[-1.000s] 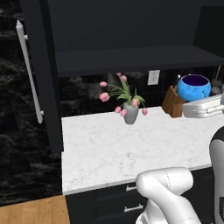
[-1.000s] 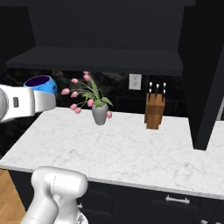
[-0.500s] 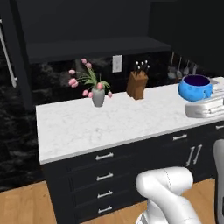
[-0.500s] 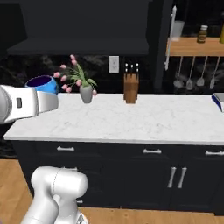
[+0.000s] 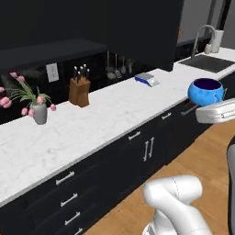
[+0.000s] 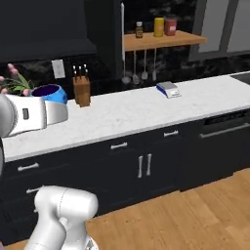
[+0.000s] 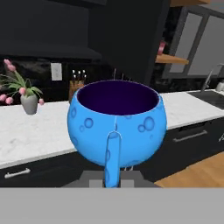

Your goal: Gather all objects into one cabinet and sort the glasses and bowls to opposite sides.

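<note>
A small bright blue bowl [image 7: 117, 124] with a dark inside and a handle-like tab hangs in the air in front of the counter, and my gripper [image 7: 113, 178] is shut on that tab from below. In the left base view the blue bowl [image 5: 205, 91] sits on top of my white hand at the right edge, with the gripper [image 5: 202, 106] under it. From the right base the blue bowl [image 6: 49, 93] and gripper [image 6: 59, 106] are at the left. A black wall cabinet [image 6: 105, 29] with a long white bar handle stands behind the counter. The glasses are out of view.
The long marble counter [image 5: 105, 114] carries a vase of pink flowers [image 5: 39, 112], a knife block [image 5: 79, 90] and a small flat scale [image 5: 148, 79]. A sink with a faucet [image 5: 202, 37] is far right. A wooden shelf [image 6: 161, 38] holds jars. Wood floor [image 6: 195, 210] lies below.
The whole picture has shifted: the base has moved back and turned to the right, so the sink and shelf have come into view. The blue bowl stays in my shut gripper.
</note>
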### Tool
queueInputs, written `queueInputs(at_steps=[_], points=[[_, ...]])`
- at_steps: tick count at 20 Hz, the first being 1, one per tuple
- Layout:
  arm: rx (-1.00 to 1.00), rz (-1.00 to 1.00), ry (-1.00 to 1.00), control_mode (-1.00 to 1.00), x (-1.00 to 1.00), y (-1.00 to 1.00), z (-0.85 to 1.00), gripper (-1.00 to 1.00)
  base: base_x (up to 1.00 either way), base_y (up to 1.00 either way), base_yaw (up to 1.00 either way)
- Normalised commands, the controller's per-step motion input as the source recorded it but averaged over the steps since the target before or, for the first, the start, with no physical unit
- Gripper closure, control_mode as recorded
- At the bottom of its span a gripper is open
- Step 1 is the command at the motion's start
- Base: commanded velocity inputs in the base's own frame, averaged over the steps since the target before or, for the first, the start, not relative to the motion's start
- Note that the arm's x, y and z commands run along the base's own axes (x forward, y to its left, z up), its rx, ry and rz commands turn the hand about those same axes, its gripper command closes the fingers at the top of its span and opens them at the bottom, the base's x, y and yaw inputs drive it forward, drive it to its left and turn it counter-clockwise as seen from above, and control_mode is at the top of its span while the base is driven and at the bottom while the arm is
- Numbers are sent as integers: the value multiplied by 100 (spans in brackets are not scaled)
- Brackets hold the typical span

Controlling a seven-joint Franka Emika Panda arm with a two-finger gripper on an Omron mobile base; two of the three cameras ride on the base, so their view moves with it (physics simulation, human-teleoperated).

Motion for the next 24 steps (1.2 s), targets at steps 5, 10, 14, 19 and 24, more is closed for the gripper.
queueInputs(at_steps=[5, 10, 14, 19, 24], points=[[0, 0, 0, 100, 0, 0, 0, 100, -20, -3, -79], [0, 0, 0, 100, 0, 0, 0, 100, -12, 0, -83], [0, 0, 0, 100, 0, 0, 0, 100, -2, 0, -84], [0, 0, 0, 100, 0, 0, 0, 100, 0, 0, -82], [0, 0, 0, 100, 0, 0, 0, 100, 0, 0, -81]])
